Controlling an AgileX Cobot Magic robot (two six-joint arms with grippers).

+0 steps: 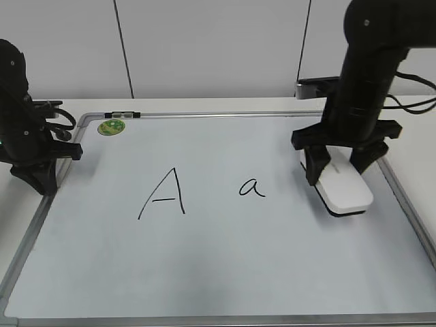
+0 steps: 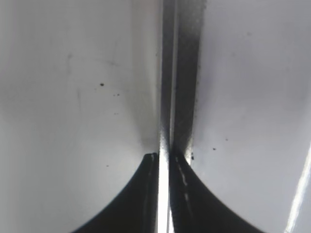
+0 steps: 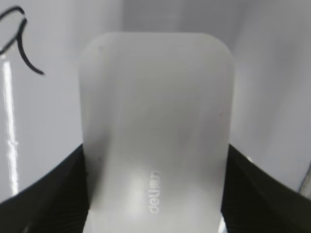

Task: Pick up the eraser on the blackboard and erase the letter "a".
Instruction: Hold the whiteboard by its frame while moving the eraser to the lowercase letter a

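eraser (image 3: 155, 131) near end cut off | right pincer (image 1: 345, 168) pinching it | left pincer (image 2: 164, 194) pressed together

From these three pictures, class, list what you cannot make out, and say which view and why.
- Left wrist view: the left gripper is blurred; whether it touches the blackboard frame is unclear.
- Right wrist view: the letter "a" is cut off by the edge.
- Right wrist view: the eraser lettering is blurred.
- Exterior view: the green sticker print is too small.

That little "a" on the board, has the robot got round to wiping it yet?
Not yet. The letter "a" is intact. The right gripper straddles the eraser, which is now held above the blackboard. Lowering and wiping remain. The left gripper waits at the frame.
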